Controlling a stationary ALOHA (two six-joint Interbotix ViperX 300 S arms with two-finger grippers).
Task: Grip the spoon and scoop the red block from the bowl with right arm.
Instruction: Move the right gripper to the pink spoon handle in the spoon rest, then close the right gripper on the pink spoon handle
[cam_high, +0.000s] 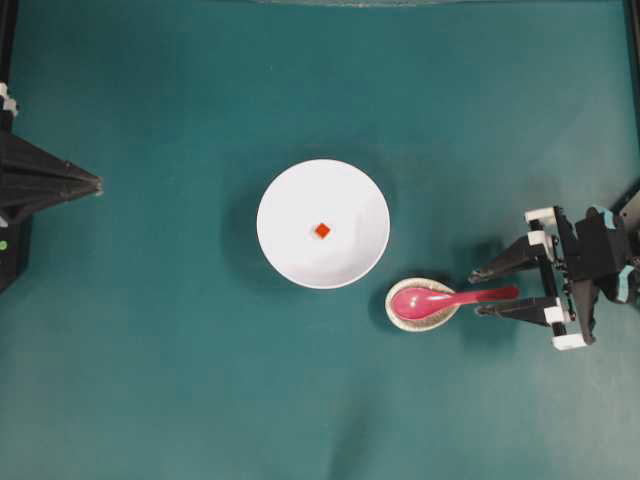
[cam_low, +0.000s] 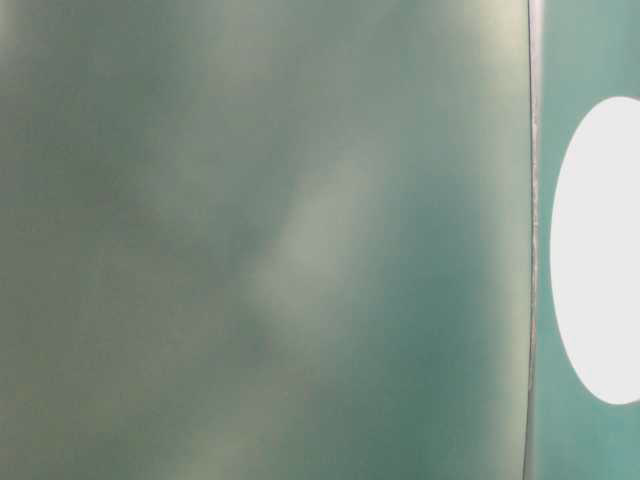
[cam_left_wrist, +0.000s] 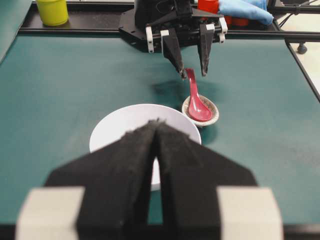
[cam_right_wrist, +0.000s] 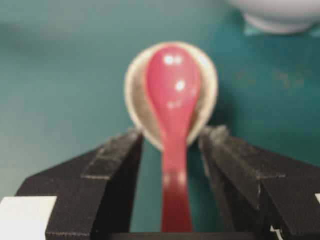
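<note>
Straddling 1 spoon (cam_high: 455, 298), the right gripper (cam_high: 483, 291) gapes; left gripper (cam_left_wrist: 157, 125) closed; 1 bowl (cam_high: 350, 200), 1 red block (cam_high: 322, 230).

The black two-finger right gripper (cam_high: 482, 292) stood with jaws wide, one finger on each side of the glossy pink-red spoon's (cam_high: 440, 298) handle, gaps on both sides. The small speckled oval dish (cam_high: 422, 318) lay under the spoon's head. The large white bowl (cam_high: 290, 195) sat just beside the dish. Green table (cam_high: 150, 380) lay bare around them.
</note>
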